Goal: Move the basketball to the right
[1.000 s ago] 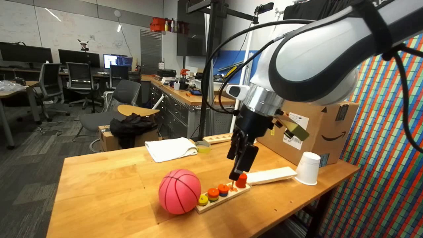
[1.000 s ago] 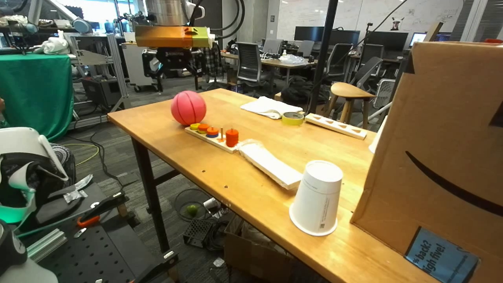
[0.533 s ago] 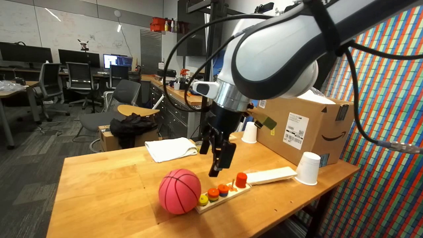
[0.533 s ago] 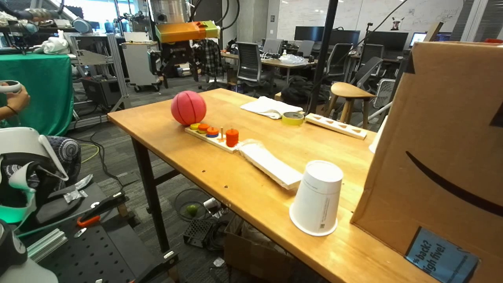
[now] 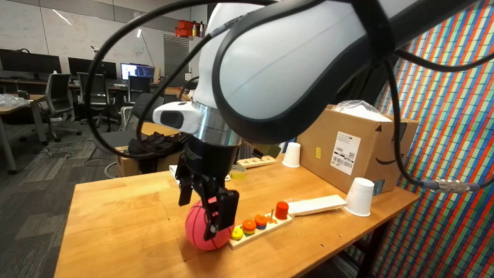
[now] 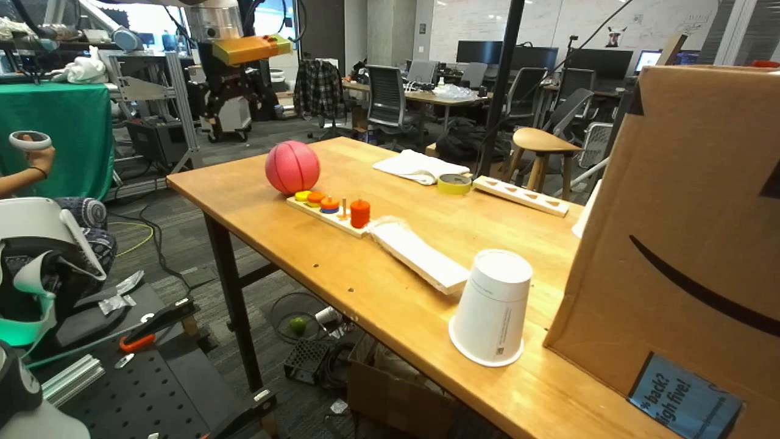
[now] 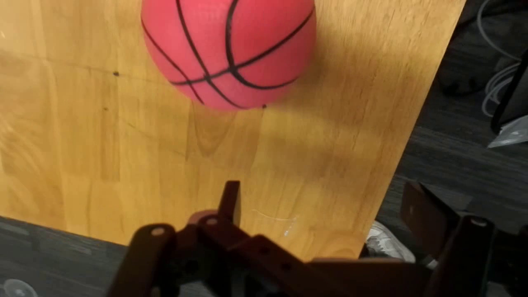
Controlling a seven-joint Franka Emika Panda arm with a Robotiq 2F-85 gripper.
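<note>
Pink and black-seamed, the basketball (image 7: 243, 43) sits seemingly apart from the spread hand (image 7: 322, 189).

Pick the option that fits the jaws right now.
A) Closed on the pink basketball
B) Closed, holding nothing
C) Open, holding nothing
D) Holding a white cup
C: in the wrist view the jaws stand wide apart with tabletop showing between them, and the pink basketball lies beyond them, touching neither side.

A robot arm (image 5: 278, 65), whiteboard (image 5: 77, 36), monitors (image 5: 29, 61) and, blurred, perhaps a second arm (image 6: 109, 27) mark a robotics lab.
</note>
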